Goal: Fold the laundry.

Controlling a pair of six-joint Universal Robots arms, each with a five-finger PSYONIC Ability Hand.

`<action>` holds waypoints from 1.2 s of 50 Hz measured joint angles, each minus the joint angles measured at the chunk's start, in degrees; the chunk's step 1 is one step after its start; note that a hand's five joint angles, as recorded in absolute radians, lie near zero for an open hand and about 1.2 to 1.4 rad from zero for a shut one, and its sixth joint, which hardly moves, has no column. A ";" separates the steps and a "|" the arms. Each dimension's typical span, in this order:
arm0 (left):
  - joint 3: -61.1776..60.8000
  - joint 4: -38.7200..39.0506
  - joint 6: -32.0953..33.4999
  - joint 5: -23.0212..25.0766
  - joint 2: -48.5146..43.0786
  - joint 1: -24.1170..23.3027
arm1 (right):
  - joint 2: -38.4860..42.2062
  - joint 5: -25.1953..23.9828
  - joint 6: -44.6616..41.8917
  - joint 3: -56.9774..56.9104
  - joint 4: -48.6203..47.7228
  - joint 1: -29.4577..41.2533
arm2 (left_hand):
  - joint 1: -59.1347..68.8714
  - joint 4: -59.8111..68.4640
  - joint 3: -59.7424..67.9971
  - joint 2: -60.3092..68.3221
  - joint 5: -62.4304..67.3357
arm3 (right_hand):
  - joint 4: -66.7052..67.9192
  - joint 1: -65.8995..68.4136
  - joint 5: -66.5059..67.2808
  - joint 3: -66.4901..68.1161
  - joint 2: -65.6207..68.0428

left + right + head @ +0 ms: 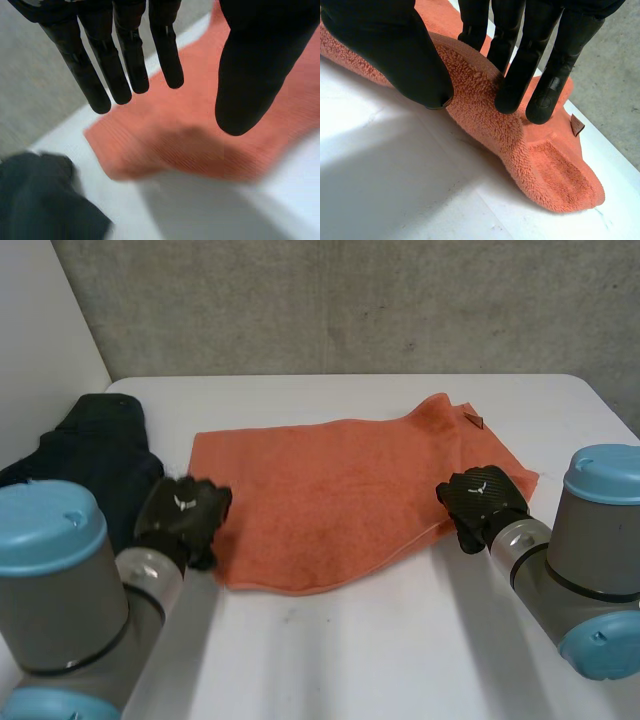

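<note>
An orange towel (pixel 340 490) lies spread in the middle of a white table (pixel 400 640), roughly flat, with its far right corner pulled up into a point. A small brown tag (pixel 473 422) sits near that corner. A dark garment (pixel 90 455) lies in a heap at the table's far left, just beside the towel's left edge.

The left hand (pixel 183 515) is over the towel's near left corner. In the left wrist view its fingers (pixel 120 60) are straight and spread, with the thumb held well apart from them. Nothing is between them, and the towel (pixel 200 145) and the dark garment (pixel 40 200) lie beyond the fingertips. Whether the fingertips touch the cloth cannot be told.

The right hand (pixel 482 498) is at the towel's right edge, near its near right corner. In the right wrist view its thumb (pixel 385 50) presses one side of a raised ridge of the towel (pixel 540 165) and its fingers press the other side, so the cloth is pinched between them. The tag (pixel 576 124) shows just past the fingertips.
</note>
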 measured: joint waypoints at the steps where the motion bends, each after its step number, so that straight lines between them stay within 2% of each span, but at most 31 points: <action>1: -0.95 -1.82 -1.15 -0.03 0.11 -0.68 | 0.01 0.01 0.07 -0.05 0.00 0.04 | -0.45 -0.07 -0.04 -0.08 -0.12 | 0.00 0.00 0.00 0.00 0.00; 8: -1.95 -5.85 -3.96 1.19 -2.77 -2.10 | 0.02 0.10 0.10 -0.24 0.05 0.17 | -6.80 -6.00 -5.26 -5.44 -6.22 | 0.00 0.00 0.00 0.00 0.00; 19: 3.48 -0.93 -4.39 1.18 -12.12 -1.16 | -0.96 0.22 0.80 0.56 0.27 0.41 | -6.81 -6.29 -5.34 -5.69 -6.54 | 0.00 0.00 0.00 0.00 0.00; 29: 8.80 0.35 -4.13 1.05 -16.34 -0.37 | -2.26 0.18 2.18 1.11 0.34 0.20 | -6.07 -4.50 -4.43 -4.55 -4.32 | 0.01 0.00 0.00 0.00 0.00; 36: 13.05 0.87 -3.69 0.80 -19.38 0.34 | -2.48 0.14 2.10 1.26 0.35 0.10 | 7.96 7.44 7.53 7.55 7.12 | 0.01 0.00 0.00 0.00 0.00; 38: 14.38 1.06 -3.73 0.43 -19.98 0.71 | -2.51 0.14 2.01 1.21 0.35 0.06 | 23.58 22.73 22.81 23.41 22.14 | 0.01 0.00 0.00 0.00 0.00; 40: 15.02 1.22 -3.82 0.16 -20.09 1.03 | -2.52 0.15 1.91 1.11 0.35 0.04 | 27.38 28.43 28.30 28.49 27.41 | 0.01 0.00 0.00 0.00 0.00; 44: 15.88 1.56 -4.01 -0.25 -18.99 1.81 | -2.74 0.12 1.42 0.66 0.71 -0.01 | 27.38 31.16 30.86 31.04 28.36 | 0.01 0.00 0.00 0.00 0.00; 48: 16.11 1.47 -3.94 -0.20 -13.66 2.39 | -4.67 -0.07 -0.98 -0.74 3.82 -0.03 | 27.38 31.17 30.90 31.07 28.36 | 0.01 0.00 0.00 0.00 0.00; 55: 15.22 -0.24 -2.47 1.18 -4.21 2.67 | -8.56 -0.33 -7.75 -3.75 13.83 0.02 | 27.38 31.17 30.91 31.14 28.36 | 0.01 0.00 0.00 0.00 0.00; 56: 14.97 -0.87 -1.75 1.61 -2.73 2.82 | -9.36 -0.52 -9.92 -4.37 17.52 0.13 | 27.38 31.17 30.95 31.17 28.36 | -0.06 -0.05 -0.05 -0.14 -0.10; 58: 14.57 -1.98 -0.22 2.24 -1.13 3.18 | -9.95 -1.17 -12.45 -4.81 22.86 0.40 | 27.38 31.17 30.95 31.18 28.36 | -10.01 -8.16 -8.62 -9.54 -10.34; 59: 14.33 -2.65 0.79 2.60 -0.47 3.40 | -10.04 -1.35 -12.91 -4.90 23.98 0.45 | 27.40 31.17 30.95 31.18 28.36 | -11.06 -9.15 -9.59 -11.66 -11.44; 60: 13.96 -3.49 2.17 3.04 0.13 3.69 | -10.30 -2.49 -14.72 -5.34 28.99 0.71 | 27.38 31.18 30.95 31.19 28.36 | -30.58 -27.90 -28.35 -30.25 -30.43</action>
